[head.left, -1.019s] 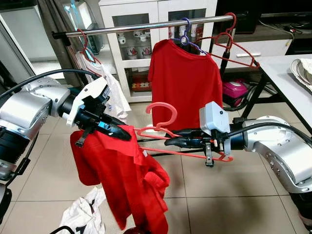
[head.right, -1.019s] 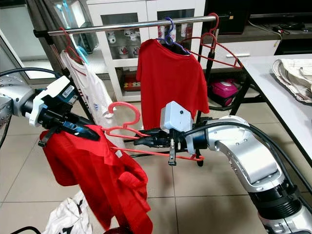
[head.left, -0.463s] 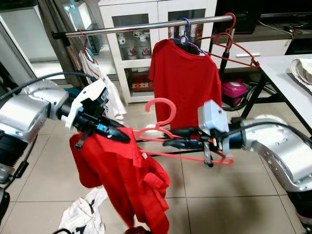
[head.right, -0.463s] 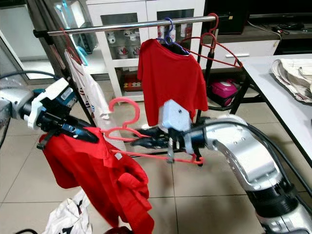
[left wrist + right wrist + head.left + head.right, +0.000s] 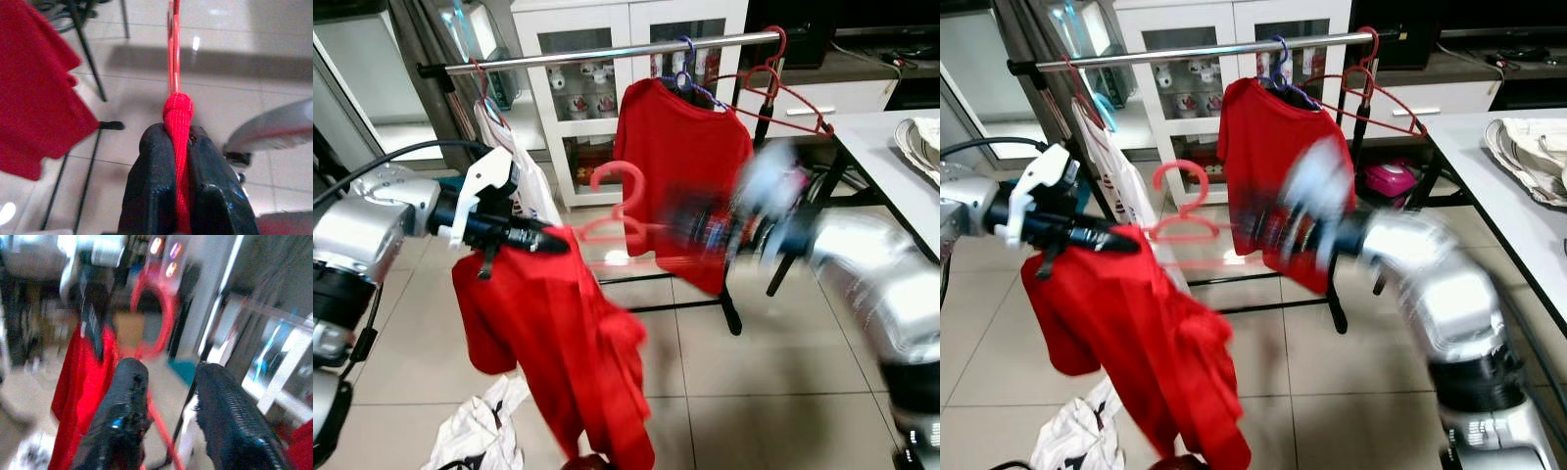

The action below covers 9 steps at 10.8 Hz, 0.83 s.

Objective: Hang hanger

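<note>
Left wrist view: left tool [image 5: 178, 147] pinches hanger's [image 5: 612, 211] red shirt [image 5: 548, 333].

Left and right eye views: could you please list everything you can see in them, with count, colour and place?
Metal clothes rail: one, silver, across the top.
Hung red T-shirt: one, on a purple hanger on the rail.
Empty red wire hangers: apparently two, at the rail's right end.
White garment: one, hanging at the rail's left end.
Held red T-shirt: one, draped below the left gripper.
Coral plastic hanger: one, blurred, between the arms.
White glass-door cabinet: one, behind the rail.
White cloth: one, on the tiled floor.
Left gripper: black, pinching red fabric.
Right gripper: black, fingers apart around the coral hanger's bar.
</note>
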{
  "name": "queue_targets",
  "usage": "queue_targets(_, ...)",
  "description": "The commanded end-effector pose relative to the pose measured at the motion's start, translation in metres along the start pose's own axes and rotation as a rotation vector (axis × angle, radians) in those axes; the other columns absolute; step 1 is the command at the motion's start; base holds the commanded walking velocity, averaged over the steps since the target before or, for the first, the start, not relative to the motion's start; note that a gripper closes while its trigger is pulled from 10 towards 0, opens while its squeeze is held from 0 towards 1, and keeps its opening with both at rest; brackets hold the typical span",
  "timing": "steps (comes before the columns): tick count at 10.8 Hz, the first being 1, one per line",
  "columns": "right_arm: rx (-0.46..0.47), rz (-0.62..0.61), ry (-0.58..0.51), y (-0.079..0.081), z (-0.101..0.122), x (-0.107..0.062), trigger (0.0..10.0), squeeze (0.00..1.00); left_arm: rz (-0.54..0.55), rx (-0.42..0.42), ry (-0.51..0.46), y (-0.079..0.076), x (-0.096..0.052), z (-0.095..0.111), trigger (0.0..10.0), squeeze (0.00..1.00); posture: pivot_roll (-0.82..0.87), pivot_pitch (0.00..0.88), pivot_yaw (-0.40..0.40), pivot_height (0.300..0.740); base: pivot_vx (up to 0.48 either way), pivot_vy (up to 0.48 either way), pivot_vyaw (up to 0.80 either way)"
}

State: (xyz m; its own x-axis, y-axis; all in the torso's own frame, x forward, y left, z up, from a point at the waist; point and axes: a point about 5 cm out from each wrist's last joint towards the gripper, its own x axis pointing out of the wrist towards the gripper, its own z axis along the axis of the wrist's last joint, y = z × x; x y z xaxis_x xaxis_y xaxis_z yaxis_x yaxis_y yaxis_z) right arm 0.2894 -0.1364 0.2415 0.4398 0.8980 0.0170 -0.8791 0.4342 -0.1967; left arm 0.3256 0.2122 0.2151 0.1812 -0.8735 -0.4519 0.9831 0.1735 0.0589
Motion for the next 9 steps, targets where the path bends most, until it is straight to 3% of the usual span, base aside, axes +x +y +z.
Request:
queue_targets(1, 0.034, 0.003, -0.081, 0.000, 0.012, -0.004, 10.0, 1.00, 0.076, 0.040, -0.015, 0.007, -0.010, 0.009, 0.0, 0.00, -0.02, 0.000, 0.110, 0.740, 0.000, 0.000, 0.00)
queue_targets(3, 0.077, 0.145, -0.134, 0.026, 0.014, -0.010, 10.0, 1.00, 0.114, 0.052, -0.054, 0.012, -0.011, 0.014, 0.0, 0.00, -0.02, 0.000, 0.118, 0.740, 0.000, 0.000, 0.00)
queue_targets(5, 0.220, 0.300, 0.003, 0.060, -0.016, -0.008, 10.0, 1.00, 0.129, 0.074, -0.105, 0.018, -0.015, 0.027, 0.0, 0.00, -0.03, 0.000, 0.129, 0.740, 0.000, 0.000, 0.00)
queue_targets(6, 0.283, 0.273, 0.082, 0.063, -0.036, -0.003, 10.0, 1.00, 0.099, 0.086, -0.110, 0.017, -0.015, 0.032, 0.0, 0.00, -0.03, 0.000, 0.127, 0.740, 0.000, 0.000, 0.00)
queue_targets(7, 0.347, 0.156, 0.224, 0.059, -0.070, 0.004, 10.0, 1.00, 0.063, 0.096, -0.113, 0.015, -0.015, 0.038, 0.0, 0.00, -0.02, 0.000, 0.129, 0.740, 0.000, 0.000, 0.00)
queue_targets(9, 0.482, -0.046, 0.344, 0.048, -0.108, 0.010, 10.0, 1.00, 0.014, 0.104, -0.101, 0.011, -0.016, 0.041, 0.0, 0.00, -0.03, 0.000, 0.125, 0.740, 0.000, 0.000, 0.00)
